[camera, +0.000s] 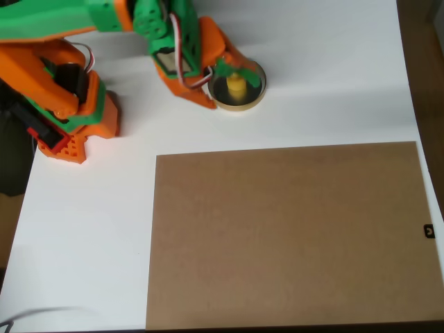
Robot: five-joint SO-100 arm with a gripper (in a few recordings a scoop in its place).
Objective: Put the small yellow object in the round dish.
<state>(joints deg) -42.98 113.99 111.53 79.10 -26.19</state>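
White table: brown board flat across lower right; round dish near top edge; orange arm base left.

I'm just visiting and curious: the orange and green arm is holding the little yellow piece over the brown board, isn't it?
Not over the brown board. The overhead view shows the gripper with the small yellow object over the round dish, which sits on the white table beyond the board.

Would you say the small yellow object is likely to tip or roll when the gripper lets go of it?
The small yellow object looks tiny and rigid, so probably light. It seems upright over the round dish; the rim should stop any roll. The gripper partly hides it, so tipping is uncertain.
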